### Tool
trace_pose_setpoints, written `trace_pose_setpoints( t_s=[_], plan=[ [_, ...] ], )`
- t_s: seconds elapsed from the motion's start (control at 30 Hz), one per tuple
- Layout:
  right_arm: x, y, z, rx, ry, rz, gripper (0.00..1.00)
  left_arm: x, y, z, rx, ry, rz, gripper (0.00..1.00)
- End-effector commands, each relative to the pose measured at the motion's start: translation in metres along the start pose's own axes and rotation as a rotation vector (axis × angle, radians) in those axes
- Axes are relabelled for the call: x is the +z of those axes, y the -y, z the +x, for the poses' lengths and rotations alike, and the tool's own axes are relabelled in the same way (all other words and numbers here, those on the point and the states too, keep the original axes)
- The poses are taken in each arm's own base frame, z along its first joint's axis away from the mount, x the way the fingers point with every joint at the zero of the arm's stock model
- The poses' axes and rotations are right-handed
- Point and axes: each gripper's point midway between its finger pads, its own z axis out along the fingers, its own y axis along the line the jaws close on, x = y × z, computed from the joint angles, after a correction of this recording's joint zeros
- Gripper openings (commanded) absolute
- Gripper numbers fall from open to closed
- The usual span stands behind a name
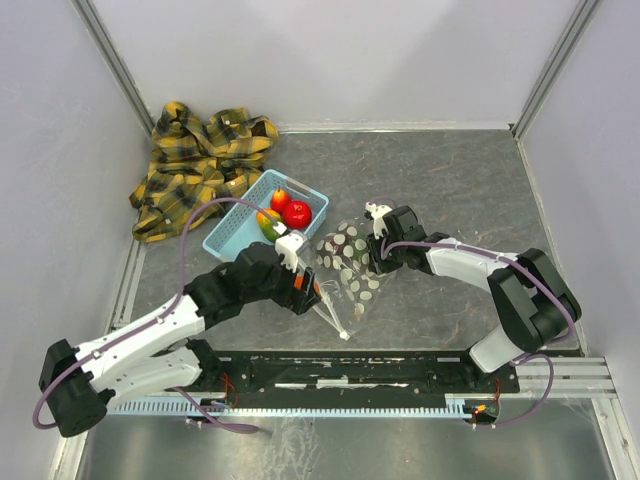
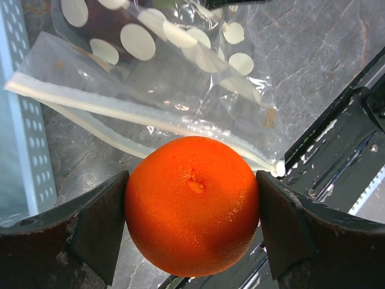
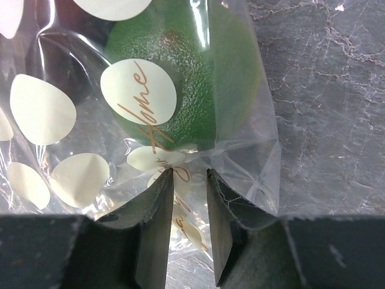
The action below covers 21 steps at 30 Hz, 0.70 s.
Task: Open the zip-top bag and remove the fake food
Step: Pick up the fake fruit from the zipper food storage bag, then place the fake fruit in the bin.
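The zip-top bag (image 1: pixel 350 262), clear with white oval dots, lies on the grey table between the arms. Its white zip strip (image 2: pixel 120 111) faces my left gripper. My left gripper (image 2: pixel 192 211) is shut on an orange fake fruit (image 2: pixel 192 205), held just outside the bag's mouth; in the top view this gripper (image 1: pixel 305 285) is at the bag's left edge. My right gripper (image 1: pixel 378 240) is at the bag's far side. Its jaws (image 3: pixel 189 174) are part open over the bag's film (image 3: pixel 54 150). A green fake fruit (image 3: pixel 180 78) sits inside the bag just beyond the fingertips.
A light blue slotted basket (image 1: pixel 232 232) stands left of the bag, holding a red fruit (image 1: pixel 297 213) and other pieces. Its wall (image 2: pixel 24 120) shows at the left wrist view's edge. A yellow plaid cloth (image 1: pixel 200 165) lies in the back left corner. The black base rail (image 1: pixel 380 372) runs along the near edge.
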Motion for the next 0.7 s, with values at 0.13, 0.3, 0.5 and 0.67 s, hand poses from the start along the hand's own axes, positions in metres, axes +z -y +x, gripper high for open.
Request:
trace_pose_setpoints(
  t_s=[0.13,0.3,0.5,0.67],
  plan=[
    [-0.004,-0.004,-0.012,0.001,0.051,-0.021,0.36,-0.037,-0.015,-0.039,-0.049,0.071,-0.103,0.58],
    [-0.003,-0.005,-0.013,0.005,0.049,-0.029,0.36,-0.046,-0.042,-0.076,-0.109,0.181,-0.153,0.56],
    [-0.004,-0.007,-0.015,0.005,0.058,-0.037,0.36,-0.039,-0.102,-0.103,-0.270,0.288,-0.234,0.55],
    [-0.006,-0.008,-0.018,0.006,0.074,-0.042,0.36,-0.026,-0.163,-0.105,-0.395,0.336,-0.389,0.56]
  ],
)
